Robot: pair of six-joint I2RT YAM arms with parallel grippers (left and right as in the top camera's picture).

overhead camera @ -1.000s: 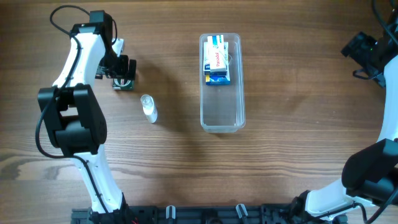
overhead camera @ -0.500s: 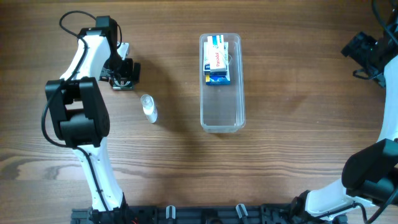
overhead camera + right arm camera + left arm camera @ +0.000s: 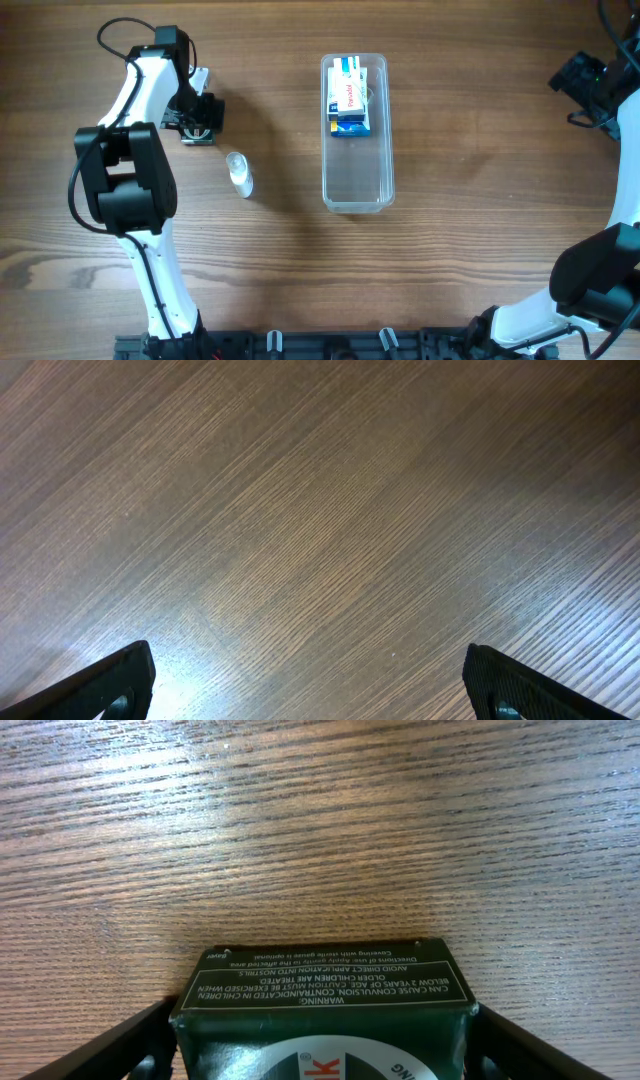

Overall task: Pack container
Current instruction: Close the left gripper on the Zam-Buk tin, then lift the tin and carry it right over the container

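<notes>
Since the earlier frame the left arm has swung its elbow upward and nearer to the far edge of the table (image 3: 480, 200), and the left gripper (image 3: 197, 115) has shifted a little to sit over a dark green box (image 3: 320, 1010). In the left wrist view this box stands between the two black fingers (image 3: 120, 1050), one at each side and very close to its edges. The jaws are wide and are set around the box. I cannot tell if they already press on it or only stand beside it. The box rests on the wood, with small white print on its upper face.

The right gripper (image 3: 310, 685) is at the far right side of the table, well apart from all things. Its jaws are released and spread wide over bare wood.

The container (image 3: 357, 175) lies in the middle of the table, with its long side running from far to near. Some small boxes (image 3: 348, 95) in white, blue and red are stacked in its far end. The near part holds nothing.

A small clear bottle (image 3: 239, 174) lies on the table between the left arm and the container, near the green box but not touching it.
</notes>
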